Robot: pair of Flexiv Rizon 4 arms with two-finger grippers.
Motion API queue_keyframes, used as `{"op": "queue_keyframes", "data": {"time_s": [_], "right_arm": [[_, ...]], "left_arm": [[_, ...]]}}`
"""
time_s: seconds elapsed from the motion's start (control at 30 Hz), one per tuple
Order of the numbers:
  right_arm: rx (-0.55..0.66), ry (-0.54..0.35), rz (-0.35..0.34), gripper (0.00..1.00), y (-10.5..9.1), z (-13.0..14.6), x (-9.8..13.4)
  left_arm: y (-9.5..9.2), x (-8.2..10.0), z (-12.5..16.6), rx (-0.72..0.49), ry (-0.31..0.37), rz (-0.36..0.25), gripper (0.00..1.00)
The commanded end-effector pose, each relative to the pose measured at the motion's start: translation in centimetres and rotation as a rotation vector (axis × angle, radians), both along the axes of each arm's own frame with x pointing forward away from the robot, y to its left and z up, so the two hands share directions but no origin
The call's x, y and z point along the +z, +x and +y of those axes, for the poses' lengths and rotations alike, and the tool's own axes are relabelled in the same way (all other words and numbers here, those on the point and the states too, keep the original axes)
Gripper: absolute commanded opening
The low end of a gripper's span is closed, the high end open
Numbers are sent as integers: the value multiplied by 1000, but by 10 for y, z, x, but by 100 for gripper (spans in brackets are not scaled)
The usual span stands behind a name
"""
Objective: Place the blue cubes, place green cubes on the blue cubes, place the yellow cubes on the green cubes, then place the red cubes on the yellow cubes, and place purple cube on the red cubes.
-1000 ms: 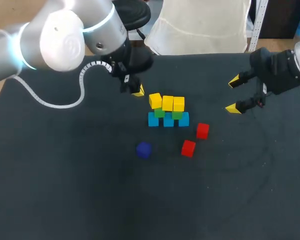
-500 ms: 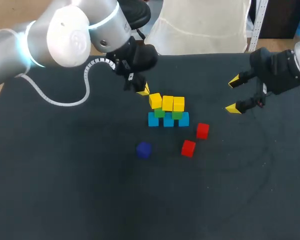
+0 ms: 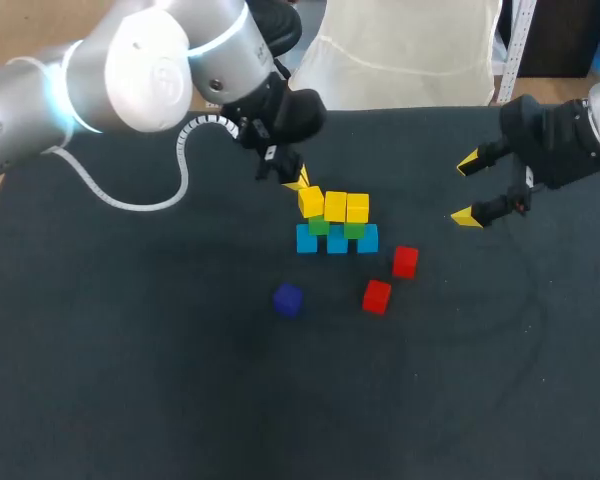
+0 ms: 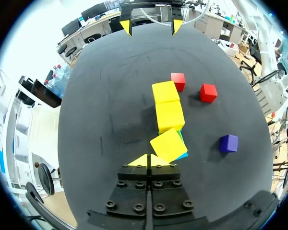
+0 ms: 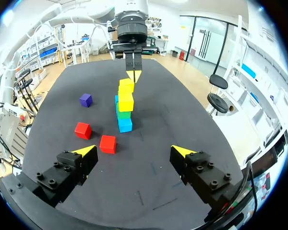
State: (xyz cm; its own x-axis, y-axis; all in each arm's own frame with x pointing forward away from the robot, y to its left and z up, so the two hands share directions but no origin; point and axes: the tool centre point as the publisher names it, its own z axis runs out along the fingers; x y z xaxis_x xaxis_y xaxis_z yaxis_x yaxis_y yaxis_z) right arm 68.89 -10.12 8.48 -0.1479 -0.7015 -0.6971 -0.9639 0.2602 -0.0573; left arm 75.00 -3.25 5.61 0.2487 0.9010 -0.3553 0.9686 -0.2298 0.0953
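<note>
Three blue cubes (image 3: 337, 242) stand in a row with two green cubes (image 3: 354, 230) on them and three yellow cubes (image 3: 335, 206) on top. The left yellow cube (image 4: 168, 144) sits skewed. My left gripper (image 3: 298, 181) is shut with nothing in it, and its tips (image 4: 149, 160) touch that skewed cube's corner. Two red cubes (image 3: 405, 261) (image 3: 377, 296) and a purple cube (image 3: 288, 300) lie on the black table in front of the stack. My right gripper (image 3: 468, 189) hangs open and empty to the right of the stack (image 5: 125, 108), well apart from it.
The black table (image 3: 130, 380) stretches wide to the left and front of the cubes. A white cable (image 3: 130, 208) from my left arm lies over the table's back left. In the right wrist view the red cubes (image 5: 107, 143) lie between my right gripper (image 5: 134, 151) and the stack.
My left gripper, still shut, has moved right and slightly forward until its tips reach the left yellow cube. The right arm and the loose cubes have stayed put.
</note>
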Motion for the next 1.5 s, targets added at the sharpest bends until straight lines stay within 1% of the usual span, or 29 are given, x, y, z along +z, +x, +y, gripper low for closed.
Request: {"op": "queue_keyframes", "data": {"time_s": [0.03,1.07,1.2,1.3,1.4,1.5], "right_arm": [[2,3,0,100,1,0,-1],[2,3,0,100,1,0,-1],[2,3,0,100,1,0,-1],[2,3,0,100,1,0,-1],[2,3,0,100,1,0,-1],[2,3,0,100,1,0,-1]], "left_arm": [[4,0,-3,-8,3,7,0],[3,0,-15,-36,-23,14,0],[5,4,-4,5,-31,0,0],[5,9,11,48,-31,-15,0],[2,12,25,82,-21,-22,0],[-3,13,35,97,-14,-19,0]]}}
